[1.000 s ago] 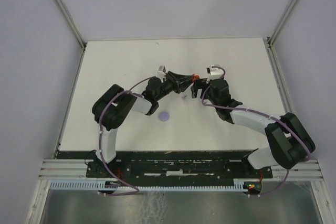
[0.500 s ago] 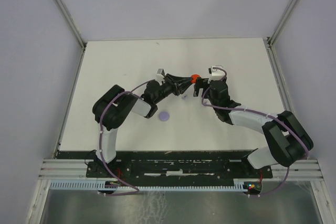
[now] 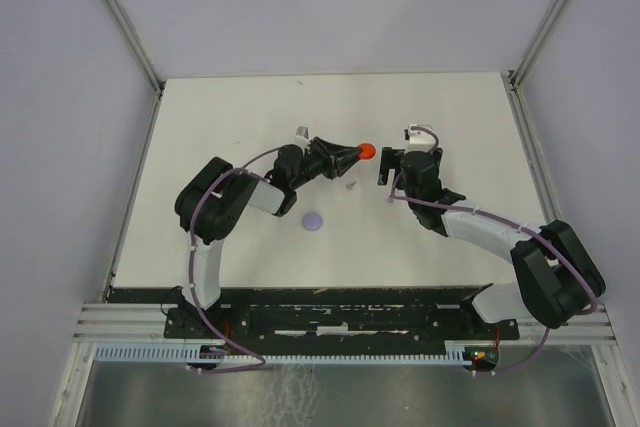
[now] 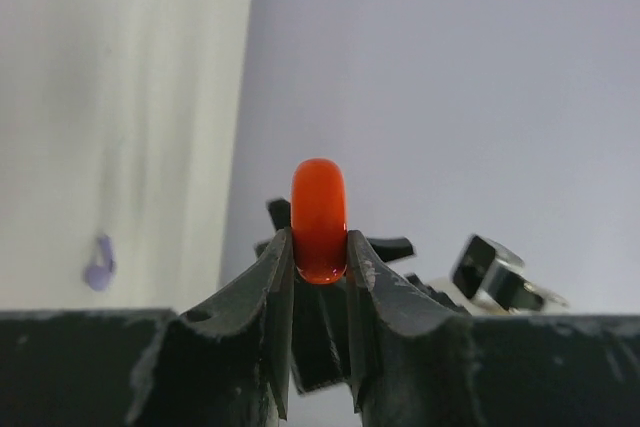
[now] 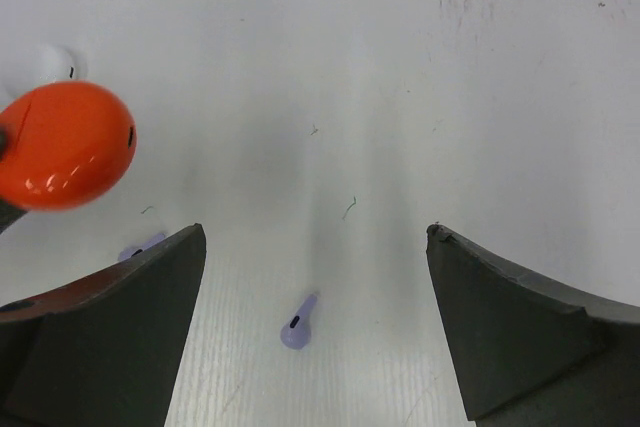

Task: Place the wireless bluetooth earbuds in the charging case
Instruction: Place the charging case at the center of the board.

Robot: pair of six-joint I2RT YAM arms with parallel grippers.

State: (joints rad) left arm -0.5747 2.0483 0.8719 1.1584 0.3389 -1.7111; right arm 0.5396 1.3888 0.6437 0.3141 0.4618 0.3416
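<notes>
Orange closed charging case [image 4: 320,219] between left fingers [image 4: 252,299]

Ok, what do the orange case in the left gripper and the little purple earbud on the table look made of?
The orange case in the left gripper looks like moulded plastic, glossy: bright highlights on its rounded shell. The purple earbud below the open right gripper is probably plastic too, duller satin, no glare; too small to be sure.

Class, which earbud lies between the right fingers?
The purple earbud centred low in the right wrist view; the second purple one lies far left.
</notes>
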